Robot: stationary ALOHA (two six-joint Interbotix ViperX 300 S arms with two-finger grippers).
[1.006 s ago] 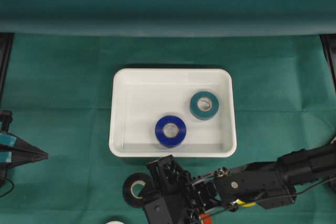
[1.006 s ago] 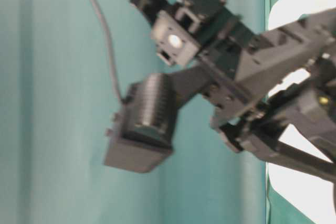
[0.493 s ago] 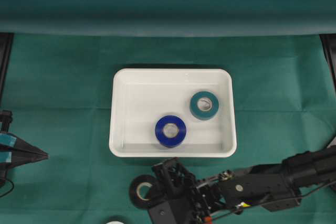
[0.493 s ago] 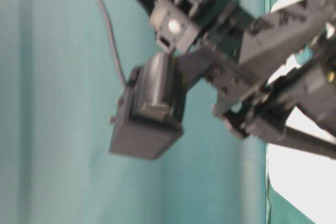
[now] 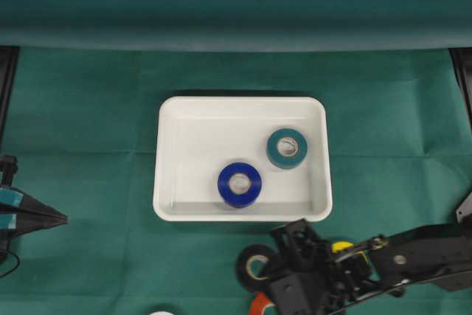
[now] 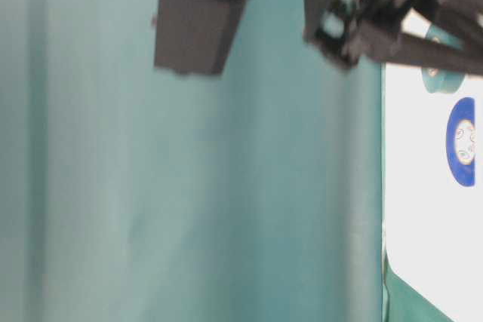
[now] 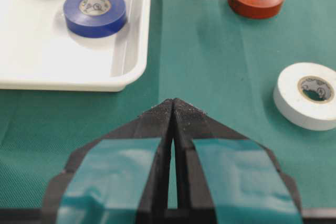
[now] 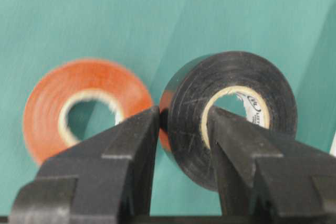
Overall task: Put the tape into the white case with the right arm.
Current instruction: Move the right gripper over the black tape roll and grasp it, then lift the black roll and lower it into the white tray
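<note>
The right gripper (image 8: 181, 129) clamps a black tape roll (image 8: 231, 111), one finger (image 8: 134, 145) pressed against the roll's outer face and the other finger (image 8: 236, 145) set inside its cardboard core, so the roll's wall is pinched between them. In the overhead view the black tape roll (image 5: 254, 265) sits at the tip of the right arm (image 5: 398, 260), just off the white case's (image 5: 166, 182) near rim, close to the near edge of the green surface (image 5: 88, 108). From the left wrist view it appears to hang clear of the cloth, its lower rim casting no clear contact, though this cannot be told for certain.

An orange tape roll (image 8: 84, 106) lies flat on the surface just beside the black one. A yellow roll (image 5: 341, 246) shows partly behind the arm.

The white case lies at the middle of the surface. Inside it lie a blue tape roll (image 5: 239, 184) toward the near wall and a teal tape roll (image 5: 287, 147) toward the right wall, apart from one another.

The left gripper (image 7: 173, 109) rests at the left edge of the surface, its blue-banded fingers pressed together with nothing between them. A white tape roll (image 7: 308, 94) lies on the cloth to its right, outside the case.
</note>
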